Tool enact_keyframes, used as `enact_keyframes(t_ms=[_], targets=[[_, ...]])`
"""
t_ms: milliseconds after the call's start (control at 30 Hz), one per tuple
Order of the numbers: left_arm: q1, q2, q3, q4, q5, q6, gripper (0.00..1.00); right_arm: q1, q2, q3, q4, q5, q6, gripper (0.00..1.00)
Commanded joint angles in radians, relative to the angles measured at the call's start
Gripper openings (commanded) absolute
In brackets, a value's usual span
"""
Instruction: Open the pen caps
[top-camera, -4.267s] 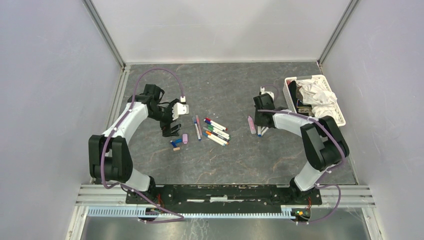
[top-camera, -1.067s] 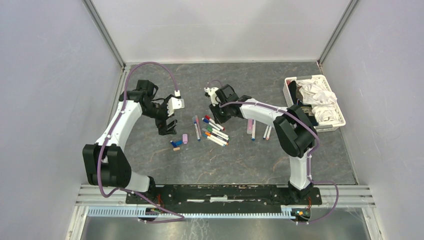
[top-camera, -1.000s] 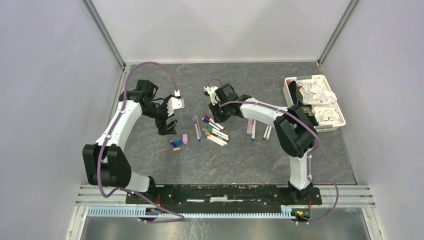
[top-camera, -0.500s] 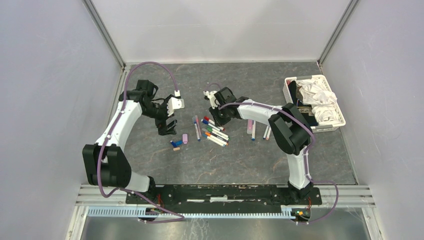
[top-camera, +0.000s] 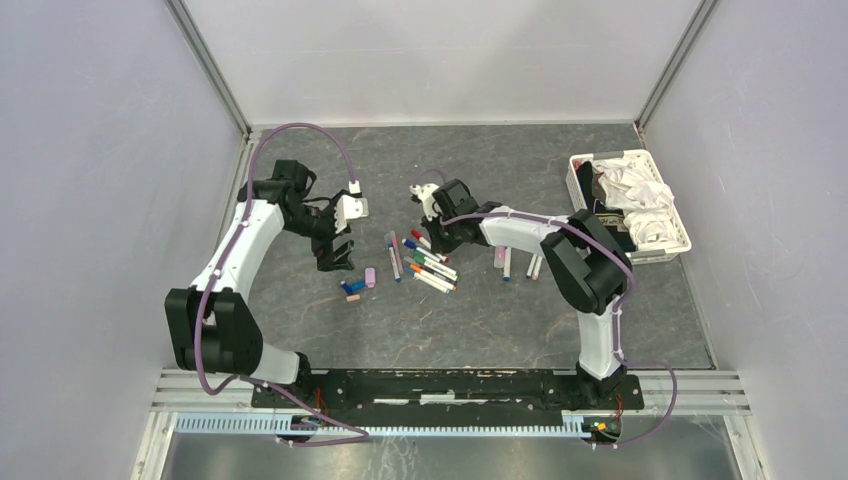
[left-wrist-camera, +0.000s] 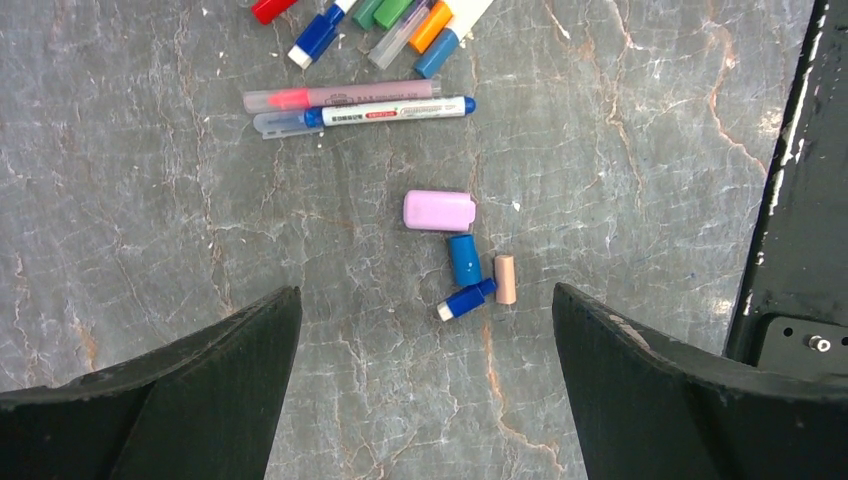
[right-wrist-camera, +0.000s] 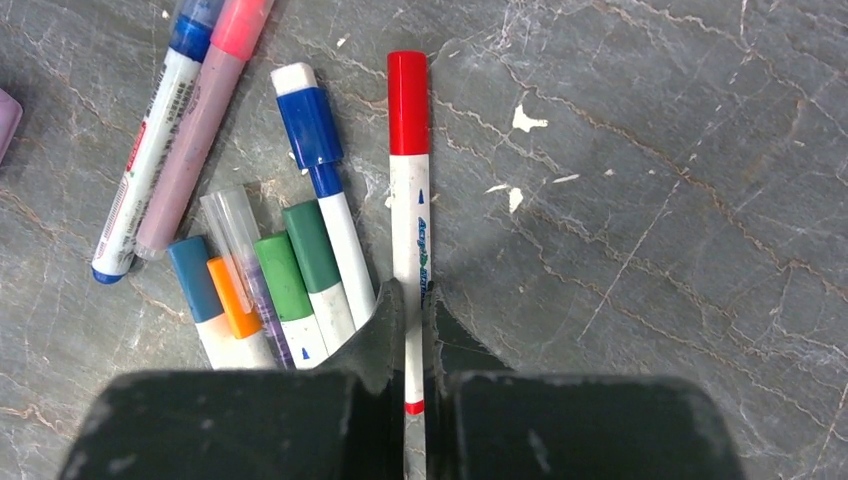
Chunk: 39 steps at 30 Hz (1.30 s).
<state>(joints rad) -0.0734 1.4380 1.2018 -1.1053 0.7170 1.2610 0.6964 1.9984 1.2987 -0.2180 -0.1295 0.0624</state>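
My right gripper (right-wrist-camera: 412, 300) is shut on the white barrel of a red-capped pen (right-wrist-camera: 409, 215) lying on the table, and the red cap (right-wrist-camera: 407, 100) points away from me. Left of it lie several capped pens: blue (right-wrist-camera: 310, 125), two green (right-wrist-camera: 285, 280), orange (right-wrist-camera: 232, 298) and pink (right-wrist-camera: 205, 110). My left gripper (left-wrist-camera: 425, 292) hangs open above loose pen caps: pink (left-wrist-camera: 439, 210), blue (left-wrist-camera: 464, 261) and peach (left-wrist-camera: 505, 279). In the top view the right gripper (top-camera: 437, 236) is at the pile's far end and the left gripper (top-camera: 338, 258) is left of the pile.
A white basket (top-camera: 578, 178) of white cloth stands at the right back. Three uncapped pens (top-camera: 506, 262) and a pink marker (top-camera: 499, 255) lie right of the pile. The right arm's elbow (top-camera: 585, 260) hangs near them.
My right gripper has moved sideways to the pile's far end and closed its jaws on the red-capped pen. The left arm has risen slightly and stayed open.
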Motion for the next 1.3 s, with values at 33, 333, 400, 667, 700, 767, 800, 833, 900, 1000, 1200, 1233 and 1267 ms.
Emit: enact_keyframes(t_ms=[33,333,400,667,700,767,800,833,900,1000,1200,1233,1267], targets=[[0.003,-0.003,0.054,-0.017,0.088,0.049,1.0,0.0,-0.074,0.016,-0.095,-0.017,-0.001,0.0],[-0.031,-0.012,0.074,-0.047,0.113,0.169,1.0,0.007,-0.152,0.186,-0.226,-0.486,0.033,0.0],[-0.046,-0.007,0.082,-0.062,0.108,0.192,1.0,0.021,-0.158,0.177,-0.228,-0.574,0.034,0.0],[-0.104,-0.009,0.074,-0.13,0.096,0.265,0.88,0.056,-0.141,0.183,-0.229,-0.76,0.029,0.0],[-0.111,-0.012,0.066,-0.134,0.093,0.27,0.85,0.059,-0.138,0.184,-0.227,-0.769,0.032,0.0],[-0.127,-0.018,0.048,-0.135,0.082,0.277,0.79,0.063,-0.128,0.19,-0.221,-0.798,0.036,0.0],[-0.134,-0.02,0.041,-0.136,0.074,0.281,0.75,0.067,-0.124,0.193,-0.221,-0.803,0.037,0.0],[-0.14,-0.02,0.034,-0.136,0.066,0.28,0.71,0.066,-0.122,0.197,-0.219,-0.803,0.039,0.0],[-0.151,-0.02,0.024,-0.135,0.06,0.281,0.64,0.066,-0.114,0.202,-0.22,-0.809,0.043,0.0],[-0.162,-0.021,0.014,-0.133,0.059,0.282,0.53,0.066,-0.104,0.208,-0.22,-0.807,0.047,0.0],[-0.182,-0.019,0.0,-0.131,0.036,0.281,0.31,0.067,-0.099,0.203,-0.195,-0.811,0.068,0.0],[-0.184,-0.02,-0.001,-0.131,0.032,0.282,0.24,0.067,-0.098,0.203,-0.192,-0.813,0.069,0.0],[-0.184,-0.019,-0.003,-0.13,0.027,0.282,0.15,0.066,-0.097,0.202,-0.188,-0.815,0.073,0.0]])
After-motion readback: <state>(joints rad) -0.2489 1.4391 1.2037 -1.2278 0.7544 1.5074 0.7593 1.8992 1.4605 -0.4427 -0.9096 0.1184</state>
